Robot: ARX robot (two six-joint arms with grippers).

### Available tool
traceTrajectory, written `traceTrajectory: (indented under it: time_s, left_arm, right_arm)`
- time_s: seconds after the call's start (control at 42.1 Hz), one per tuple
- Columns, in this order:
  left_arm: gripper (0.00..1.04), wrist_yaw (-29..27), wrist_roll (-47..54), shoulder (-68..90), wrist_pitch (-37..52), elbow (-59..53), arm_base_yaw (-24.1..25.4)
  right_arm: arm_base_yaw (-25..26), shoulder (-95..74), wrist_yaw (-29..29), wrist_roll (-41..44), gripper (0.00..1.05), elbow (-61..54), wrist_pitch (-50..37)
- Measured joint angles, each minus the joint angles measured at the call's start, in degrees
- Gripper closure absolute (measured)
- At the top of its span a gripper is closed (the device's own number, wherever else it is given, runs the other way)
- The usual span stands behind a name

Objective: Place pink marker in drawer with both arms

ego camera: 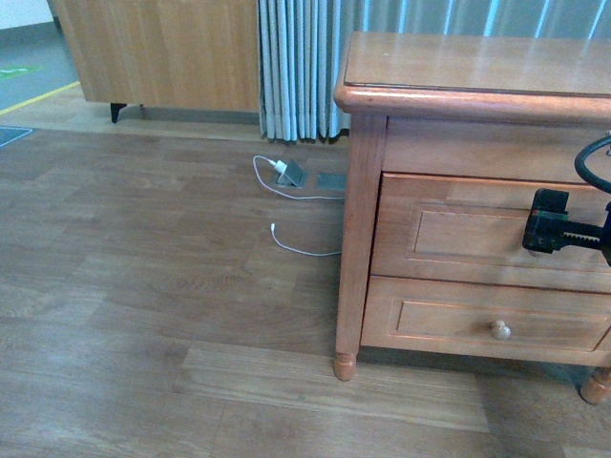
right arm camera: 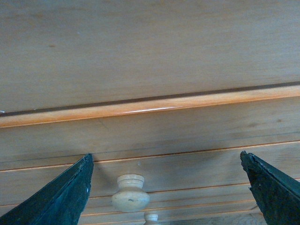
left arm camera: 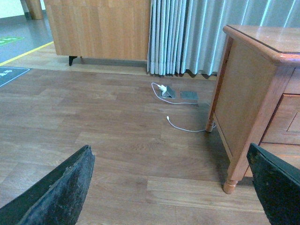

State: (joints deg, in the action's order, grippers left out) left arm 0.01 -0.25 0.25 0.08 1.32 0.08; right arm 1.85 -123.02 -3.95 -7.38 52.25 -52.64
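Both hands gape: right hand (right arm camera: 164, 187) before the drawer (right arm camera: 150, 154) knob (right arm camera: 131, 193), no writing legible

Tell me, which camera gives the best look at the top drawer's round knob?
The right wrist view: the knob sits large between the open right end effector's fingers. In the front view that end effector hides it. The left wrist view shows only the dresser's side.

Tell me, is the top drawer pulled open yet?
No, the top drawer sits flush and shut in the front view, right gripper at its front.
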Motion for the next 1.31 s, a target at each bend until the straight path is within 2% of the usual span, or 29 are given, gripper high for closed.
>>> traceTrajectory:
  time_s: [0.095,0.522,0.783,1.021,1.139,1.306]
  left_arm:
    - [0.06,0.0,0.0,0.0,0.0,0.0,0.0]
    - [0.06,0.0,0.0,0.0,0.0,0.0,0.0]
    - [0.06,0.0,0.0,0.0,0.0,0.0,0.0]
    - [0.06,0.0,0.0,0.0,0.0,0.0,0.0]
    - [0.06,0.0,0.0,0.0,0.0,0.0,0.0]
    - [0.06,0.0,0.0,0.0,0.0,0.0,0.0]
  right_arm:
    - [0.2,1.2,1.2,-0.9,0.08,-1.5,0.2]
    - [0.7,21.1,10.0,0.8,0.08,-13.7,13.9]
    - [6.3,48.3,20.1,4.4,0.08,-27.5,29.7]
    - [16.0,76.9,29.7,7.6,0.08,-33.2,49.4]
    - [19.2,84.6,30.4,7.6,0.08,-34.8,50.4]
    - [19.5,85.2,30.6,7.6,0.08,-34.9,50.5]
